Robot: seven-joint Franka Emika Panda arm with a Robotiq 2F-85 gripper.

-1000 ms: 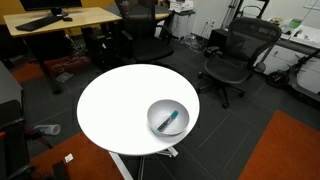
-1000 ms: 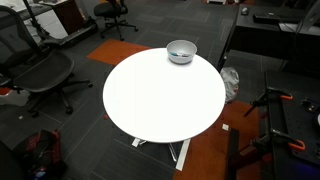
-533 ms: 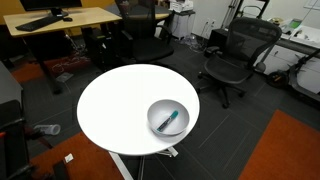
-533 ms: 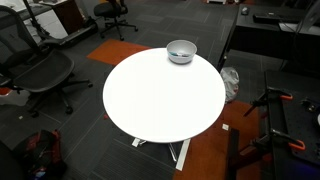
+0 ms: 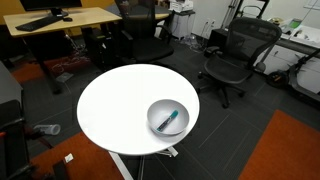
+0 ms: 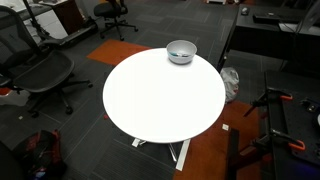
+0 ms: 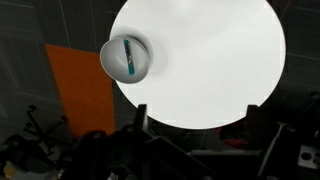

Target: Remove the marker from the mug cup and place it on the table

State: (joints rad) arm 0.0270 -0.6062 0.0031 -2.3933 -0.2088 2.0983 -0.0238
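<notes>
One marker [image 5: 171,120] lying inside mug cup, cup near table [image 5: 115,105] edge, claw [image 7: 196,150] grip state unclear

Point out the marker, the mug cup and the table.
marker [image 5: 171,120], in an exterior view, middle of its teal shaft
mug cup [image 6: 181,57], in an exterior view, its grey outer wall
table [image 5: 118,105], in an exterior view, bare white top

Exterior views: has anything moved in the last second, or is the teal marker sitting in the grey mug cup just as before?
Nothing visibly changed. The short teal-blue marker lies inside the wide grey bowl-like mug cup as before, and the cup sits at the same spot near the edge of the round white table. No arm shows in either exterior view.
</notes>
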